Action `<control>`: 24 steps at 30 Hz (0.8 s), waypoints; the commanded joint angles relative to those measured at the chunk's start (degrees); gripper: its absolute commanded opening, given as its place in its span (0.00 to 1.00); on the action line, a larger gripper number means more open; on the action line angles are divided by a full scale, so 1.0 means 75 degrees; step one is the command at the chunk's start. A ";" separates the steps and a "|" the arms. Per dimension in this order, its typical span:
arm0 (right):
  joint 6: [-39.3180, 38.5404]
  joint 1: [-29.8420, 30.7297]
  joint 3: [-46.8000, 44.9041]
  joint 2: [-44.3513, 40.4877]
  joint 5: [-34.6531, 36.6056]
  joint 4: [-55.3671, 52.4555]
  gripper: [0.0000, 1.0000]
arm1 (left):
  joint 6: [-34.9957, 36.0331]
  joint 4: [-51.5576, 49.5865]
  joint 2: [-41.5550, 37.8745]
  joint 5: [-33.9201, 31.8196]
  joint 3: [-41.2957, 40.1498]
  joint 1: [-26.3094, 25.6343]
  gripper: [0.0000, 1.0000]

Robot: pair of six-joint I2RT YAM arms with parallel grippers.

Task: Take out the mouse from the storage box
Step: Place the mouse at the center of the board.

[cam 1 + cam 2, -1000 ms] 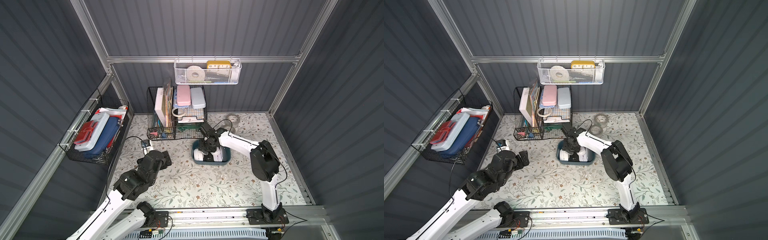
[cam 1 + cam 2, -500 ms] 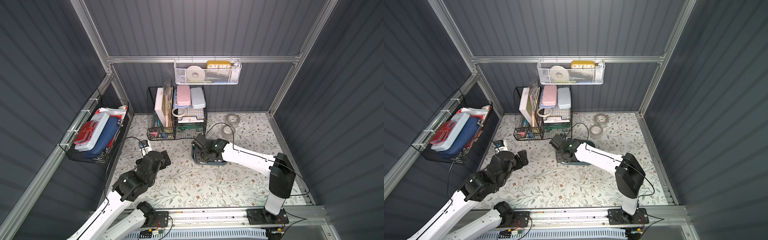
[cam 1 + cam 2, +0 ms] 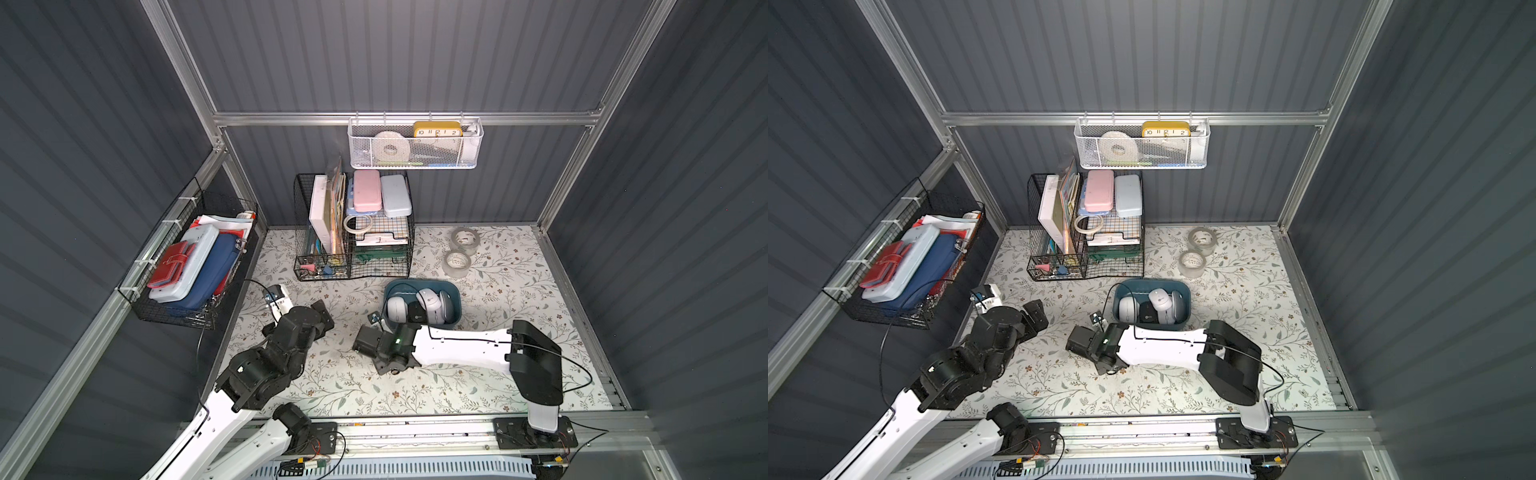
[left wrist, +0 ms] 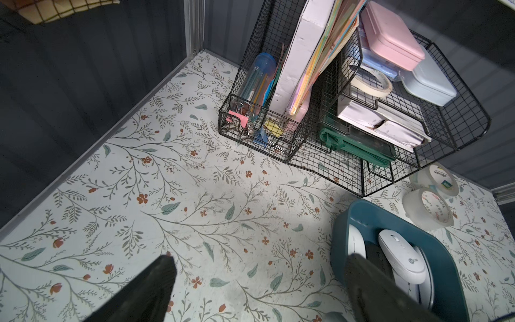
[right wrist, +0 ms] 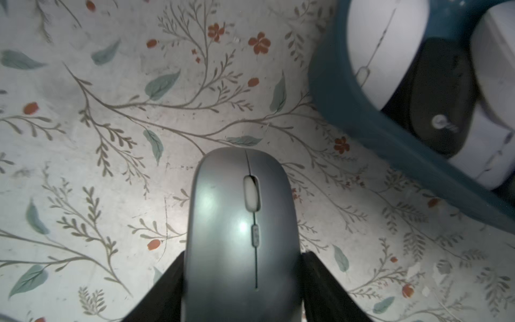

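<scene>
Mouse (image 5: 242, 223) is flat, glossy grey, oval-shaped.

mouse (image 5: 242, 212): grey, smooth, out of the box, pinched by the right gripper (image 5: 243, 260) | storage box (image 3: 419, 283): dark teal, upright, white and black mice (image 3: 430, 299) inside

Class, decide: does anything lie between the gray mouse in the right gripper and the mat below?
Nothing visible does. The gray mouse, held by the right gripper, is over bare floral mat, clear of the storage box.

Floral-patterned tabletop (image 3: 457, 390) carries the teal storage box (image 3: 409, 286), a black wire organizer (image 3: 374, 266), and two clear tape rolls (image 3: 457, 263) beside it.
</scene>
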 commanded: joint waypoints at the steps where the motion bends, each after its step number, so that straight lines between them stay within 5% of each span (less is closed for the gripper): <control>1: 0.0142 0.0032 0.0215 0.0268 0.0096 0.0096 0.55 | -0.0288 -0.0411 -0.0150 -0.0205 0.0160 0.0033 0.99; 24: 0.0192 0.0036 0.0669 0.0978 0.0110 -0.0222 0.71 | -0.0399 -0.0743 -0.0630 -0.0307 0.0060 0.0033 0.99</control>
